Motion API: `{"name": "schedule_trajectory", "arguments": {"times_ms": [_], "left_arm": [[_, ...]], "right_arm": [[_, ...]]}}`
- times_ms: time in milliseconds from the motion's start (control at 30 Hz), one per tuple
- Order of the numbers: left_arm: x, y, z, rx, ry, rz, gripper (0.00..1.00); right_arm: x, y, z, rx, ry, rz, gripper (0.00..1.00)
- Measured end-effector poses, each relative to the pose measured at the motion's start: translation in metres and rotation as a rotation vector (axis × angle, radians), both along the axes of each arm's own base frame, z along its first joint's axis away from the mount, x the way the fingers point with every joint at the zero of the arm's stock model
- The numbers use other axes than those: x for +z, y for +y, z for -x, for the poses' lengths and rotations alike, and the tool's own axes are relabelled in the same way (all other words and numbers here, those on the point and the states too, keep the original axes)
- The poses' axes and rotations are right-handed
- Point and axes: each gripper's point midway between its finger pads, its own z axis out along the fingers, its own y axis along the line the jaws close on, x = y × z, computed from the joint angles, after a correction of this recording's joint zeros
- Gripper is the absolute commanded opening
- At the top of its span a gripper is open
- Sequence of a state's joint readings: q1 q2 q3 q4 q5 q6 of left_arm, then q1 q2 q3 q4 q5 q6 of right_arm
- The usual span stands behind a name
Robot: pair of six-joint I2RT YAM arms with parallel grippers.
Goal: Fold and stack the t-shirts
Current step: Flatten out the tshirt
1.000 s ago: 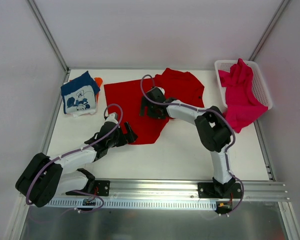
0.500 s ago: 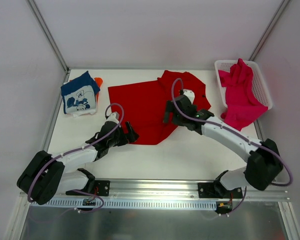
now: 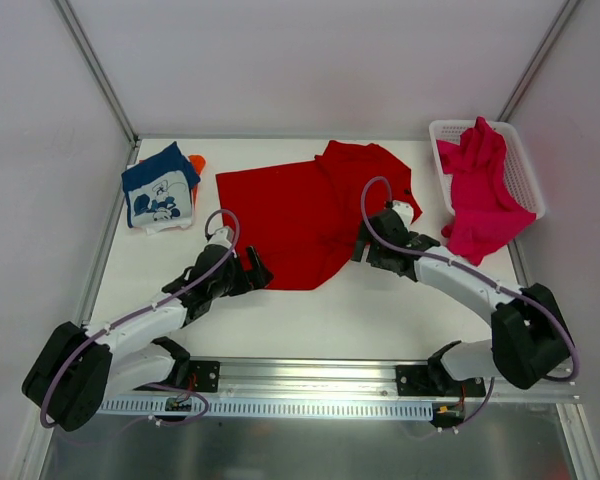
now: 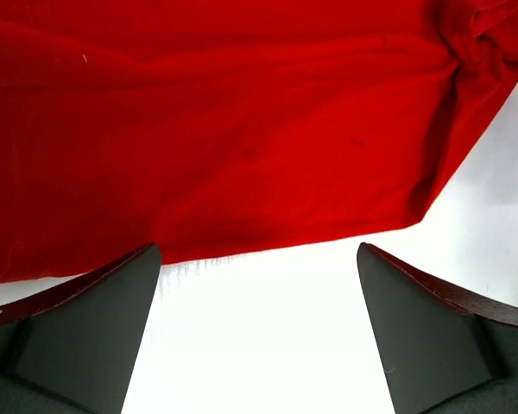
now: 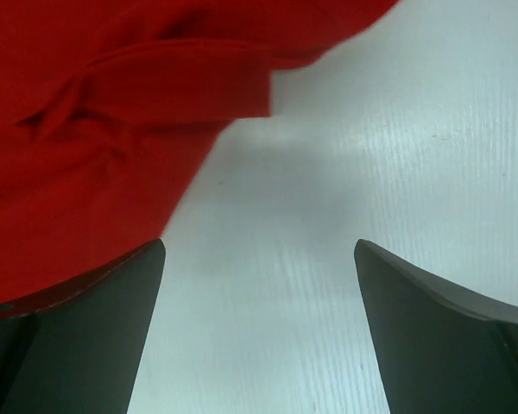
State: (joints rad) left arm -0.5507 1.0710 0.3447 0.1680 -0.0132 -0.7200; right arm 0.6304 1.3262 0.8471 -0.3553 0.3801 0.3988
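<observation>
Left claw [image 3: 259,272] wide | right claw [image 3: 362,246] wide | red t-shirt [image 3: 290,215] on white table [image 3: 310,315] | pale walls [image 3: 310,60]

T-shirts, count 4: 1 red t-shirt [image 3: 300,215], 1 magenta-pink t-shirt [image 3: 480,190], 1 navy t-shirt [image 3: 160,190] with white print, 1 orange t-shirt [image 3: 196,162] (edge only visible). White mesh basket [image 3: 523,165]: 1. Grippers, count 2: left gripper [image 3: 260,272], right gripper [image 3: 365,245]. Desk [image 3: 360,320]: 1.

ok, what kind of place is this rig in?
Probably a lab data-collection cell, not a home: left arm and right arm bolted to an aluminium rail, a white table boxed in by blank white panels, a red t-shirt laid out.
</observation>
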Motion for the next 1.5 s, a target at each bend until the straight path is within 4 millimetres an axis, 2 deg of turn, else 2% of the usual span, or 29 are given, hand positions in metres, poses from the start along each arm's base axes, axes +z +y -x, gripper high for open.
{"name": "schedule_trajectory", "arguments": {"times_ms": [100,200,300,400,667,767,900,967,1100,1267,1467,1500], "left_arm": [[0.004,0.003,0.002,0.004,-0.009,-0.004,0.99],[0.008,0.006,0.002,0.014,-0.023,-0.009,0.99],[0.014,0.007,0.001,0.019,-0.04,-0.005,0.99],[0.013,0.01,0.001,0.029,-0.043,-0.016,0.99],[0.003,0.015,0.002,0.043,-0.017,-0.051,0.99],[-0.001,0.017,0.003,0.045,-0.006,-0.063,0.99],[-0.006,0.018,0.003,0.046,0.007,-0.077,0.99],[-0.008,0.018,0.004,0.045,0.012,-0.082,0.99],[-0.012,0.019,0.004,0.042,0.024,-0.092,0.99],[-0.012,0.017,0.001,0.041,0.02,-0.091,0.99],[-0.011,0.015,-0.002,0.041,0.012,-0.086,0.99],[-0.011,0.015,-0.002,0.041,0.011,-0.086,0.99]], "right_arm": [[-0.033,-0.019,-0.006,-0.058,0.074,-0.01,0.89],[-0.047,-0.03,-0.016,-0.087,0.104,-0.023,0.88],[-0.053,-0.035,-0.027,-0.09,0.113,-0.04,0.87],[-0.049,-0.035,-0.042,-0.084,0.102,-0.053,0.87],[-0.018,-0.015,-0.086,-0.039,0.026,-0.104,0.86],[-0.017,-0.01,-0.094,-0.026,0.026,-0.111,0.85],[-0.026,-0.006,-0.096,-0.018,0.053,-0.115,0.84],[-0.032,-0.005,-0.095,-0.015,0.07,-0.113,0.79],[-0.036,-0.003,-0.094,-0.007,0.081,-0.117,0.51],[-0.037,-0.002,-0.094,-0.008,0.084,-0.124,0.46],[-0.037,-0.002,-0.094,-0.008,0.084,-0.123,0.13],[-0.037,-0.002,-0.094,-0.008,0.084,-0.123,0.02]]}}
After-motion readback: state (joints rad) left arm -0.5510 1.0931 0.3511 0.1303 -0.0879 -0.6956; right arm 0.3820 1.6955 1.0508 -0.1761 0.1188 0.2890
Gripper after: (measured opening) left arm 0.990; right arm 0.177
